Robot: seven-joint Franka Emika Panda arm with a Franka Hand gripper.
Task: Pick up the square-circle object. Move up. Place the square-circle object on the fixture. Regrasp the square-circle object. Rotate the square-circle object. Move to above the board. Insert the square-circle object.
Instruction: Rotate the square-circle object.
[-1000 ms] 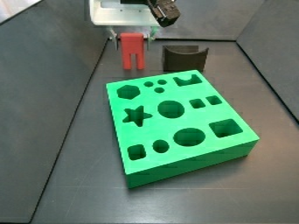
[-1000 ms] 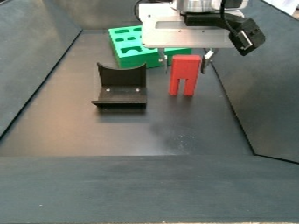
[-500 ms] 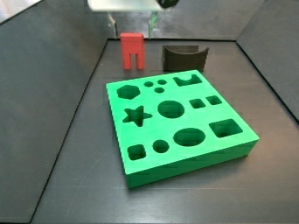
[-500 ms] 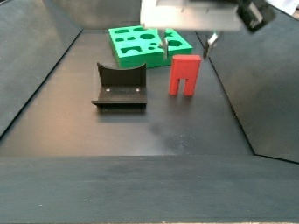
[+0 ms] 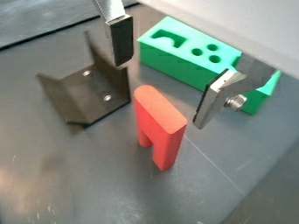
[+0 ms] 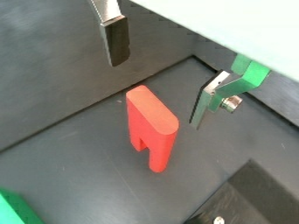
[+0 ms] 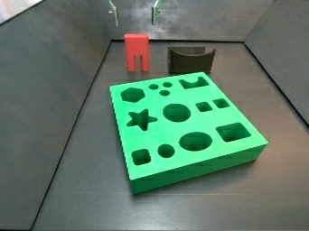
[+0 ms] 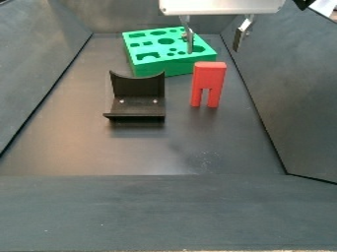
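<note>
The square-circle object (image 7: 135, 51) is a small red block standing upright on the dark floor, notch end down, in both side views (image 8: 208, 84) and both wrist views (image 5: 158, 129) (image 6: 152, 129). My gripper (image 7: 134, 13) hangs open well above it, and its fingers show in the side views (image 8: 216, 36), with the lower part of its body in one. In the wrist views the red block lies below the gap between the silver fingers (image 5: 117, 39) (image 6: 212, 96), touching neither. The dark fixture (image 7: 190, 59) (image 8: 134, 98) stands beside the block. The green board (image 7: 182, 126) lies nearer the front.
Dark sloping walls (image 7: 72, 72) enclose the floor on the sides and back. The board (image 8: 158, 49) sits against the far end in a side view, and its corner block shows behind the fixture (image 5: 84, 87) in a wrist view.
My gripper has risen straight up from around the red block, its body partly leaving the side views. The block stays standing where it was, not held.
</note>
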